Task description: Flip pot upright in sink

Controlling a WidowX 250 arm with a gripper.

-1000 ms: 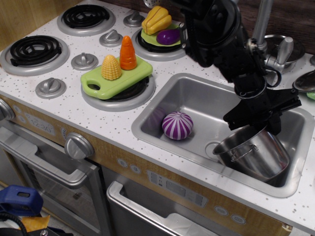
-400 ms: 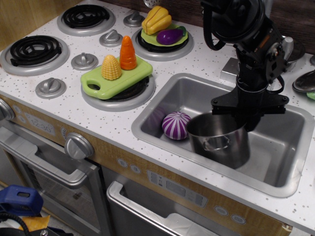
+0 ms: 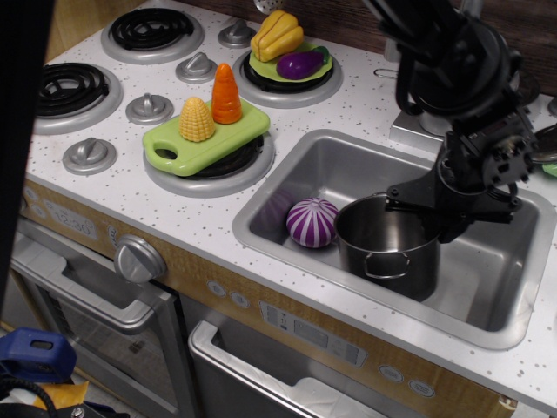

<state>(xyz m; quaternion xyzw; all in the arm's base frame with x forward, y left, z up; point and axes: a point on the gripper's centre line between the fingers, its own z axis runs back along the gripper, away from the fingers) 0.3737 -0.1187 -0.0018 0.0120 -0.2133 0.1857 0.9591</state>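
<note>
The shiny steel pot stands upright, opening up, in the middle of the silver sink. One wire loop handle faces the front. My black gripper hangs from the arm at the upper right and sits on the pot's far right rim. Its fingers look closed on that rim. The pot's base appears to rest on the sink floor.
A purple-and-white striped ball lies in the sink, just left of the pot. A green cutting board with corn and a carrot sits on a burner left of the sink. A dark band covers the frame's left edge.
The pot went from lying tilted at the sink's right end to standing upright in the middle, carried left by my gripper. The arm has since shifted slightly.
</note>
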